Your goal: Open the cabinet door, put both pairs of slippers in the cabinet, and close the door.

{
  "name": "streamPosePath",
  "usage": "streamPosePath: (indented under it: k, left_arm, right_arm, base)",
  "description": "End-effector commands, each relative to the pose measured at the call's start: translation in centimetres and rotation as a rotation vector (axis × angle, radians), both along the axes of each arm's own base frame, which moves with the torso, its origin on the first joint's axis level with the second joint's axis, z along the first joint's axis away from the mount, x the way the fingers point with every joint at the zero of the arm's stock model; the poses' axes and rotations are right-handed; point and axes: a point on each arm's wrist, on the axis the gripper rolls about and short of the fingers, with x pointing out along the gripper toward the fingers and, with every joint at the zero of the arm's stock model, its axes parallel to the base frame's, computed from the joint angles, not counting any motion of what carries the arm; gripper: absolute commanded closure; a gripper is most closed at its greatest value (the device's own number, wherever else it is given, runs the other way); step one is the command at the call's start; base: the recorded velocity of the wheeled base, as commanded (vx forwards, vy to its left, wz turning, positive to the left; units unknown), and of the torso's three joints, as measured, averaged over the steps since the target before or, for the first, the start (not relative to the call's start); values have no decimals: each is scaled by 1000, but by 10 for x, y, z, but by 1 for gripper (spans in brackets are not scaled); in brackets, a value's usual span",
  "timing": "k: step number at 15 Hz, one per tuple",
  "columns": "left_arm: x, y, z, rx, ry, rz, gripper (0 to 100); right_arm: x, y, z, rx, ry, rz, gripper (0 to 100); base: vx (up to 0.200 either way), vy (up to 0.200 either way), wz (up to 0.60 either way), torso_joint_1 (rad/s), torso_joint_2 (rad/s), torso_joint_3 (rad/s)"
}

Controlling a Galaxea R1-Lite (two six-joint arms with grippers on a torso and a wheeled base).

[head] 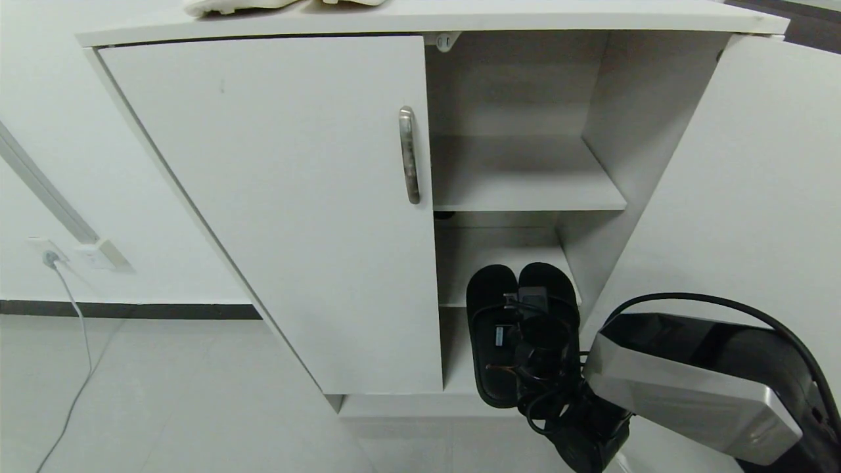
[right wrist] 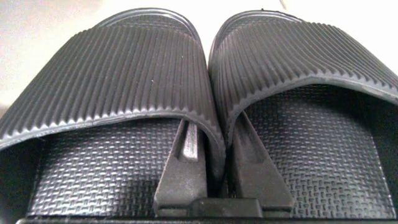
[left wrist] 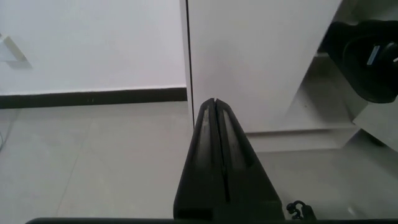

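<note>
- Cabinet [head: 460,16]: left door [head: 276,210] shut, right door [head: 742,197] swung wide.
- Black slippers [head: 489,315]: side by side, toes pointing into the open right half at the lower shelf [head: 486,256], heels out in front. Cannot tell whether they rest on it.
- Right gripper [right wrist: 217,143]: one finger under each strap, clamping the two inner strap edges between them.
- Left gripper [left wrist: 215,109]: fingers pressed together, holding nothing, above the floor [left wrist: 93,162] before the left door.
- Pale slippers [head: 230,5]: on the cabinet top.

A grey cable [head: 84,328] hangs from a wall socket [head: 46,253] above tiled floor [head: 197,407].
</note>
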Motion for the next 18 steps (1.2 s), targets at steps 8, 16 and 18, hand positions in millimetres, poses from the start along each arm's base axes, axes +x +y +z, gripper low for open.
streamPosePath:
  k: [8,16,18]
  left_arm:
    - [0,0,0,-14,0,1,100]
    - [0,0,0,-14,0,3,100]
    - [0,0,0,-14,0,3,100]
  right_arm:
    - [15,0,7,5,2,-3,100]
    - [58,10,36,47,47,42,100]
    - [70,9,39,46,52,26,100]
  base:
    - [0,0,0,0,0,0]
    - [0,0,0,0,0,0]
    - [0,0,0,0,0,0]
